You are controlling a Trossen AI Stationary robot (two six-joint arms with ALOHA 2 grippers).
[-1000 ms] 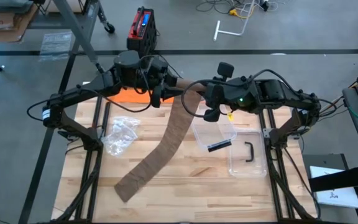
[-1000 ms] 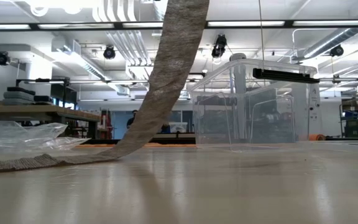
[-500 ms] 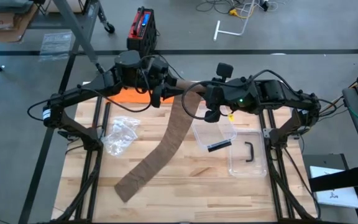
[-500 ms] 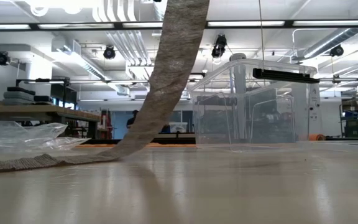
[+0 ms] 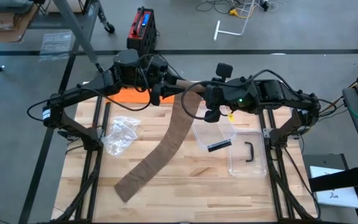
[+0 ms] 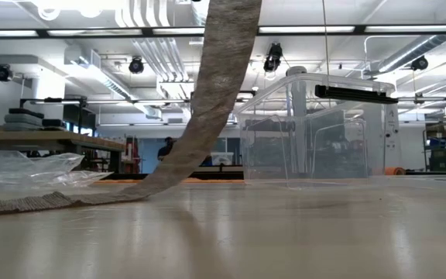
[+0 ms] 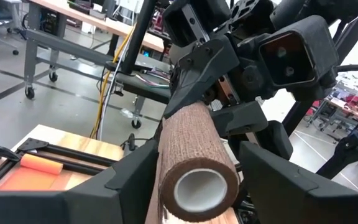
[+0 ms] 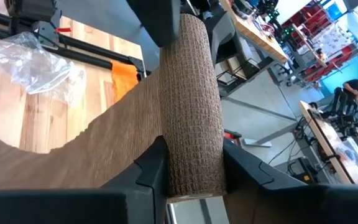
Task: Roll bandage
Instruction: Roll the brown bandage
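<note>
both arms meet above the far edge of the tabletop (image 5: 185,180), holding a brown bandage roll (image 7: 194,155) up in the air between them. the left gripper (image 7: 194,186) has one dark finger on each side of the roll's end, where a white core shows, but from the pictures i cannot tell whether the fingers press the roll or stand just off it. the right gripper (image 8: 188,168) is closed on the other end of the same roll, its fingers (image 8: 151,168) tight against the textured wrap on both sides. from the roll a long loose bandage strip (image 5: 166,140) hangs down to the wood and runs across the middle of the tabletop toward the near left corner, where its free end lies flat. in the low view the strip (image 6: 207,101) rises from the surface and leaves the picture at the top. a crumpled clear plastic bag (image 5: 120,134) lies near the left edge. a clear plastic box (image 5: 244,155) stands toward the right edge, with its lid (image 5: 215,132), marked by a black handle, just beside it. an orange piece (image 5: 129,94) lies at the far edge under the left arm.
</note>
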